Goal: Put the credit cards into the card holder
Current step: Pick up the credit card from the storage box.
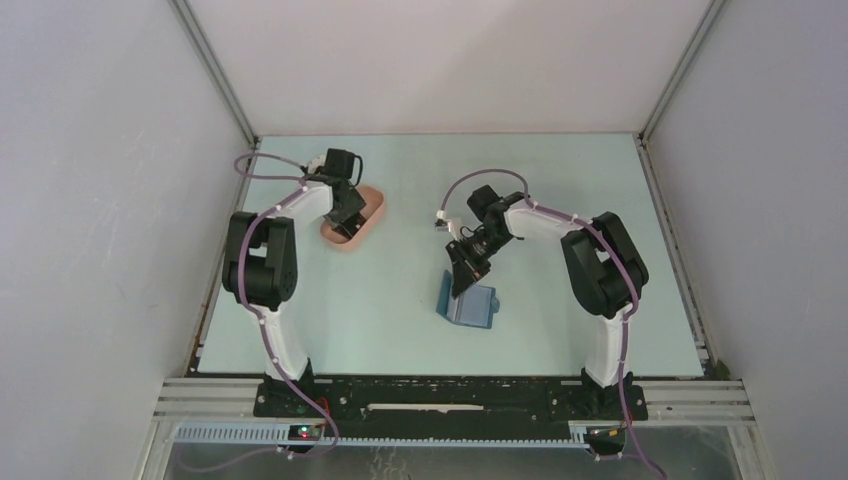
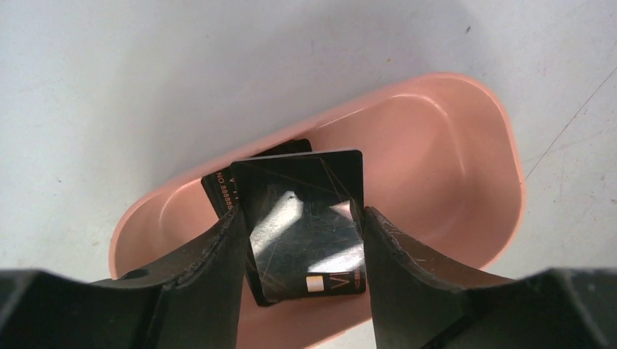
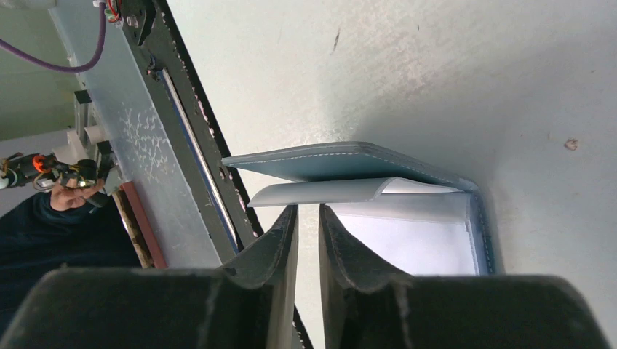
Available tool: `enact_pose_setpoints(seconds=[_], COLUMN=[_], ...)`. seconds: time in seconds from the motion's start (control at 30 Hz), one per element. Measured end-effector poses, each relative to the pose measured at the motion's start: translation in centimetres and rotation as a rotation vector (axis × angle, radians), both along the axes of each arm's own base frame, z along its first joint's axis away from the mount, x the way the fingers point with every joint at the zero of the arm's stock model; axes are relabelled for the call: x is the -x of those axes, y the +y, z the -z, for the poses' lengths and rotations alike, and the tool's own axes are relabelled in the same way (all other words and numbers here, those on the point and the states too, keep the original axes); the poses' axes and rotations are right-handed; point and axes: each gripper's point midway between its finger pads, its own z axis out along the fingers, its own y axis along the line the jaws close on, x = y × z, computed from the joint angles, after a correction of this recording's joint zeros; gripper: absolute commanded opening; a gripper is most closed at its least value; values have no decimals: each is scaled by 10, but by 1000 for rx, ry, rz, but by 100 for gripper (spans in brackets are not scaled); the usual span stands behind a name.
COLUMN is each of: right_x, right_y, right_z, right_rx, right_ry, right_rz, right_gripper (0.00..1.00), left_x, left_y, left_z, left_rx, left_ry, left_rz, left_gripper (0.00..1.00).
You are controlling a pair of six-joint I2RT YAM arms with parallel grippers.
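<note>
Pale green table within white walls. The blue card holder lies open right of the table's centre, one cover raised. The right gripper sits just beside its grey inner side, jaws a narrow slit with nothing between them. At far left, a pink oval tray contains two overlapping black credit cards. The left gripper clasps the upper one by its side edges.

You see only a corner of the lower card under the top card, its printed number cut short. The left fingers cover the pink tray's near rim, and the picture's edge cuts it. The right fingers hide the wallet's near part, so its pockets cannot be told.
</note>
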Motion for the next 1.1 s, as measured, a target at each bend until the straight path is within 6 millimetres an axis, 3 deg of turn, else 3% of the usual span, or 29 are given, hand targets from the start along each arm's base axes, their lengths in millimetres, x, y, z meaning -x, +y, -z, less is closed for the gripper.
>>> enact_pose_setpoints(seconds=[0.27, 0.5, 0.6, 0.77, 0.87, 0.97, 1.1], right_x=[-14, -31, -48, -100, -125, -151, -171], right_y=[3, 5, 15, 51, 79, 111, 140], right_z=[-19, -39, -64, -130, -154, -154, -116], right_rx=[-41, -93, -143, -307, -419, -482, -473], right_ry=[-54, -104, -172, -387, -451, -439, -385], right_rz=[-11, -21, -24, -30, -29, -14, 32], right_gripper=[33, 36, 38, 62, 67, 69, 76], left_x=[8, 9, 9, 9, 11, 11, 13], left_y=[-6, -6, -7, -7, -6, -5, -7], left_z=[12, 1, -8, -17, -17, -14, -10], left_rx=[36, 51, 62, 97, 127, 161, 209], left_ry=[3, -45, -86, -149, -172, -185, -192], left_rz=[71, 109, 120, 136, 142, 145, 159], left_gripper=[32, 30, 29, 28, 28, 27, 26])
